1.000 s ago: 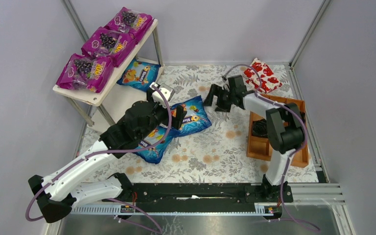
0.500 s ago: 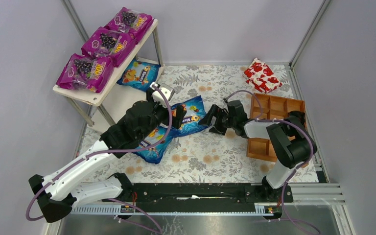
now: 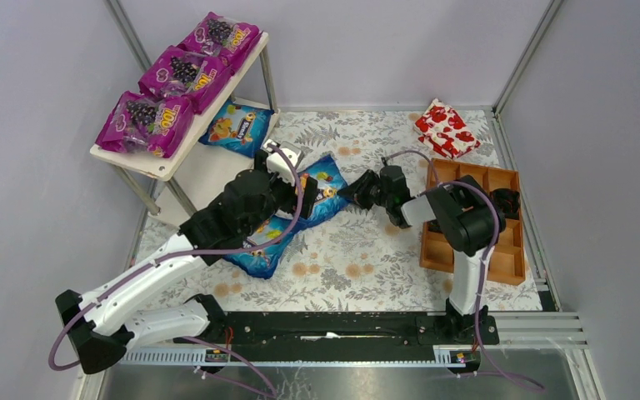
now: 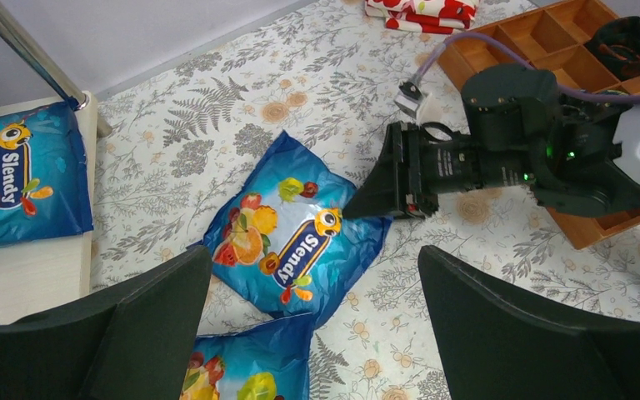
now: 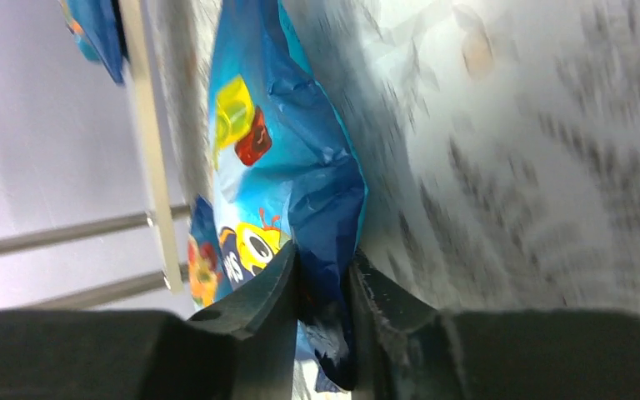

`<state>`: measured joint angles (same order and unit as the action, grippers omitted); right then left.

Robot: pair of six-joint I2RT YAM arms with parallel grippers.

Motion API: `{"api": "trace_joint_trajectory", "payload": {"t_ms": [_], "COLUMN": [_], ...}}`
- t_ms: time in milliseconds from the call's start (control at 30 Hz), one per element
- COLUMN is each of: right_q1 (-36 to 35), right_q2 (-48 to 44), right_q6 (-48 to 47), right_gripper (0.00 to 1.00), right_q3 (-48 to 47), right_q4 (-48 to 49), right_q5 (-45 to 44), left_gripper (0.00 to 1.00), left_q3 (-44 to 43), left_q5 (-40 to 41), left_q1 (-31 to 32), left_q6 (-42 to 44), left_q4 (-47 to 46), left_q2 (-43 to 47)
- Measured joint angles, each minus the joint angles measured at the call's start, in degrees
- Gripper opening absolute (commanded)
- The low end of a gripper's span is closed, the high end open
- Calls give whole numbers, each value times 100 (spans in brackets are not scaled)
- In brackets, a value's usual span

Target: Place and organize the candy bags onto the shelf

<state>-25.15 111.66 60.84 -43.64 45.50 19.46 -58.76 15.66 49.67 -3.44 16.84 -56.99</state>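
Observation:
Three purple candy bags (image 3: 171, 73) lie in a row on the top board of the shelf (image 3: 204, 171). One blue candy bag (image 3: 235, 125) rests on its lower board. A second blue bag (image 4: 300, 237) lies on the floral cloth, and my right gripper (image 5: 325, 275) is shut on its right corner (image 3: 352, 192). A third blue bag (image 3: 258, 254) lies partly over it, nearer the arms. My left gripper (image 4: 315, 308) hangs open above these two bags, nothing between its fingers.
A red-and-white package (image 3: 447, 129) lies at the back right. A brown compartment tray (image 3: 467, 177) sits at the right with a black object (image 3: 504, 200) in it. Metal frame posts stand at the back corners.
My right gripper moved down slightly to the middle blue bag and shut on its corner. The left arm shifted slightly to the right, still open.

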Motion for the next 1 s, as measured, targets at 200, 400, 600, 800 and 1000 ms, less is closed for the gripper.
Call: {"api": "trace_joint_trajectory", "payload": {"t_ms": [200,400,600,800,1000], "right_q1": [254,435,466,470,715], "right_q2": [935,1005,570,-146,-1038], "right_q6": [-216,-754,-1801,-2863,-3191], "right_gripper": [68,100,100,100,100], "right_q3": [-1521,-1786,-2264,-2544,-1965], "right_q4": [-15,-229,-1947,-3477,-3477], "right_q5": [157,688,678,-177,-802], "left_gripper": [99,99,99,99,99], "left_q3": [0,0,-361,-898,-896], "left_q5": [186,256,304,37,-236], "left_q1": [0,0,-9,-520,-1198], "left_q6": [13,26,-350,-944,-1534], "left_q4": [-11,57,387,782,741], "left_q2": [-426,-1086,-2306,-3775,-4057]}}
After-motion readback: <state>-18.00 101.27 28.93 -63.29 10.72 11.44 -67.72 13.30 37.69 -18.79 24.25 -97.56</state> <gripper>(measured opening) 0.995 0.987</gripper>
